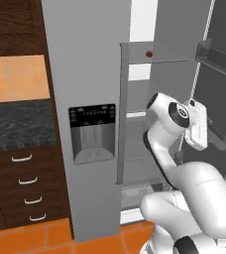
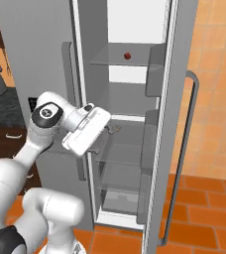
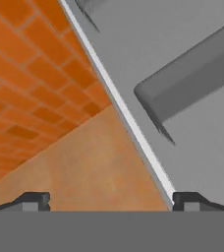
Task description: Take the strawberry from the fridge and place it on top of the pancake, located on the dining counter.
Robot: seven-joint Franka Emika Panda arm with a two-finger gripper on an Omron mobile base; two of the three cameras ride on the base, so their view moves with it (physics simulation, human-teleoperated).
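Fridge [image 2: 45, 44] right door open, strawberry [image 2: 127, 55] on upper shelf [image 2: 110, 60] nearer front edge, fingers [image 3: 33, 200] spread apart, empty, below it.

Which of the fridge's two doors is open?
The right door, the one bearing shelf bins on its inner face, is swung wide, exposing the shelf with the strawberry. The left door, with the black dispenser panel, is shut.

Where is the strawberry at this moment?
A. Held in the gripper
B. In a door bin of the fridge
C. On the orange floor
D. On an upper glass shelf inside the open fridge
D: the strawberry sits on an upper shelf of the fridge, well above the open gripper, which holds nothing.
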